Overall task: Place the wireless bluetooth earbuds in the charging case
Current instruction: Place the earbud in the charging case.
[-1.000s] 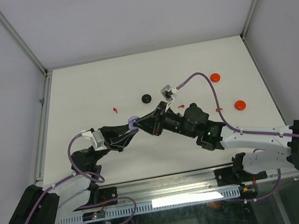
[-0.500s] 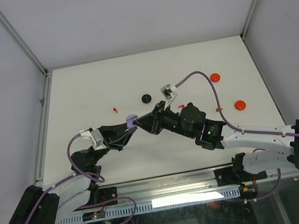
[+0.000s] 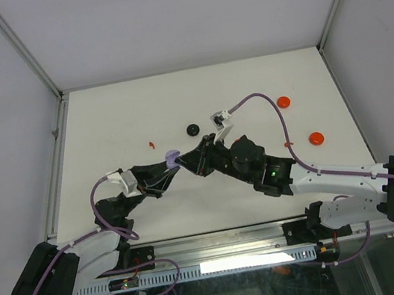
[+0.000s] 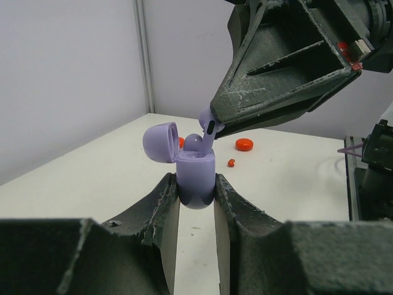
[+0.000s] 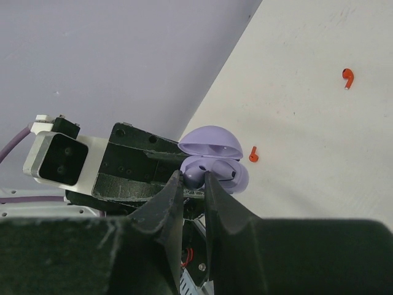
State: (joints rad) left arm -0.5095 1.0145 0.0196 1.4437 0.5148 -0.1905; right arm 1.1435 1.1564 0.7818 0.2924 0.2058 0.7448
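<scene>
My left gripper [image 4: 196, 195] is shut on a lavender charging case [image 4: 195, 175], held upright above the table with its lid [image 4: 161, 141] open to the left. One lavender earbud [image 4: 194, 142] sits in the case. My right gripper [image 5: 191, 179] is shut on a second lavender earbud [image 4: 207, 125], its stem pointing down at the case's open top. In the top view both grippers meet at the case [image 3: 173, 157] in mid-table. Loose red earbuds lie on the table [image 5: 347, 77] [image 5: 252, 154].
Two red round discs [image 3: 283, 102] [image 3: 316, 138] sit at the right of the white table, a black disc [image 3: 193, 130] lies behind the grippers, and a red earbud [image 3: 150, 145] lies left of it. The right arm's lavender cable [image 3: 265, 102] arcs over the table.
My right gripper has moved a little left and forward with the lavender earbud, closing onto the case. The left gripper has hardly moved.
</scene>
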